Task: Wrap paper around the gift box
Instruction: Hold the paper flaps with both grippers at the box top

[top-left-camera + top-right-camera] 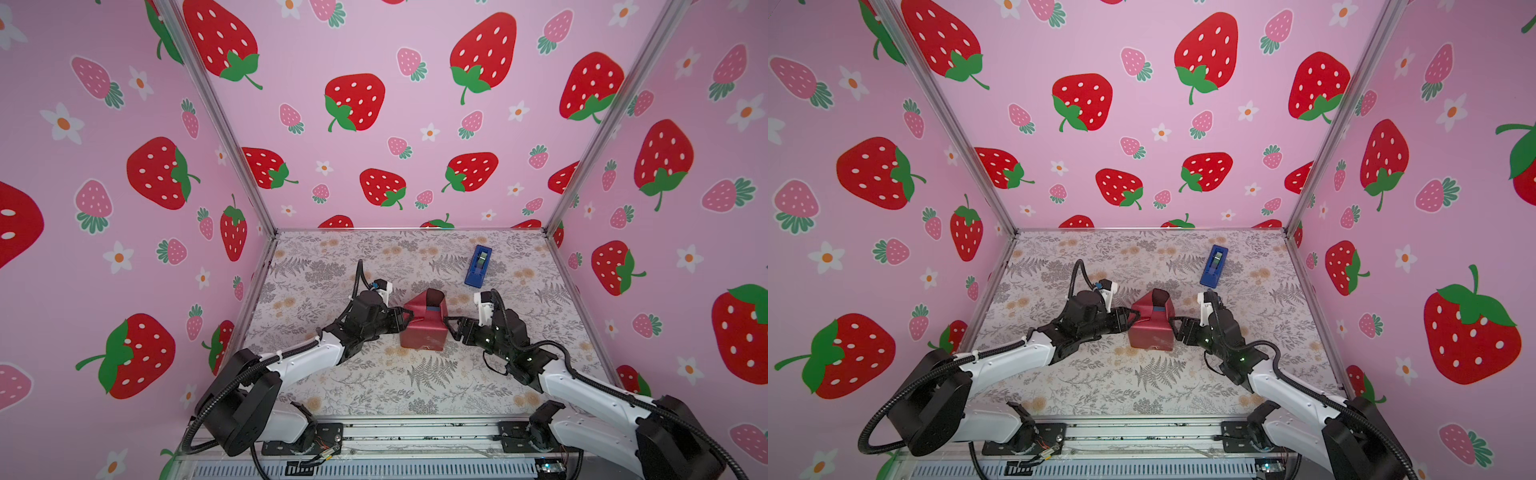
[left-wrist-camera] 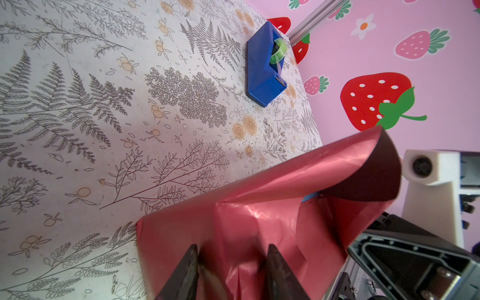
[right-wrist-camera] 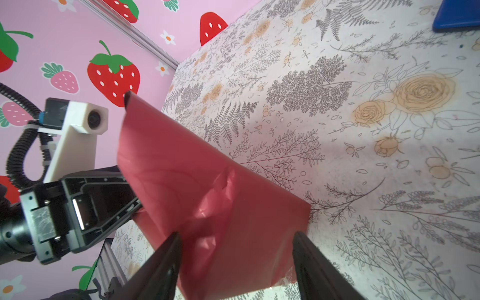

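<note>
Because the paper [image 1: 422,332] already covers most of it, the gift box [image 1: 432,309] shows in both top views only as a small slate-blue sliver at the top of the bundle. The bundle stands near the middle of the table [image 1: 415,386]. Thin, glossy and maroon, the sheet is folded flat over the near face and creased at the sides, and one loose flap curls upright at the far end.

The left gripper [image 1: 408,319] meets the bundle's left side. Its jaws are partly apart with crumpled paper between them, and whether they pinch it cannot be told. The right gripper [image 1: 449,327] is at the right side, with jaws spread wide and the wrapped end between the tips.

Well apart, toward the far right, lies a bright-blue plastic tape dispenser [image 1: 478,266] with a green-cored roll [image 2: 277,50] in its slot. The tabletop bears grey fern and tan rose prints.
</note>
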`<action>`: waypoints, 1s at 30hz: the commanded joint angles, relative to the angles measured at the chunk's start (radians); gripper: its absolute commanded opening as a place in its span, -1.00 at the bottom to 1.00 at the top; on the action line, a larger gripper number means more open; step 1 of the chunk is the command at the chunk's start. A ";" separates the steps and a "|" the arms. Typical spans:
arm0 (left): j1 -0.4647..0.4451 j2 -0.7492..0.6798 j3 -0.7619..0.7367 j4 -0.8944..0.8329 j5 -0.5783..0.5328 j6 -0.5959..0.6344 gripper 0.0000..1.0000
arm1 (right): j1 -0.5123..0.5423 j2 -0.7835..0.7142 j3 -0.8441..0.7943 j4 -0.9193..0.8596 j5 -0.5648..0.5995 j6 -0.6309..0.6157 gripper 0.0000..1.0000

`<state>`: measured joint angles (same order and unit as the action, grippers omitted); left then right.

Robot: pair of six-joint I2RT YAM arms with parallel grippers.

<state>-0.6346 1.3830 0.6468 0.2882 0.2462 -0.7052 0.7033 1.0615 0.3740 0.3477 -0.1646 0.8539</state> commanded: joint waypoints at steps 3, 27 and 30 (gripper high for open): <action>-0.004 0.056 -0.027 -0.191 0.004 -0.002 -0.13 | 0.012 0.034 0.001 0.035 0.073 0.019 0.39; -0.004 0.054 -0.032 -0.185 0.005 -0.007 -0.13 | -0.009 0.012 -0.024 0.079 0.224 0.037 0.44; -0.004 0.057 -0.032 -0.184 0.006 -0.008 -0.13 | -0.003 0.039 -0.038 0.152 0.192 0.025 0.43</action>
<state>-0.6338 1.3838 0.6472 0.2886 0.2474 -0.7082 0.6975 1.0805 0.3557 0.4294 0.0261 0.8700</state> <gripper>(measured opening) 0.435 0.718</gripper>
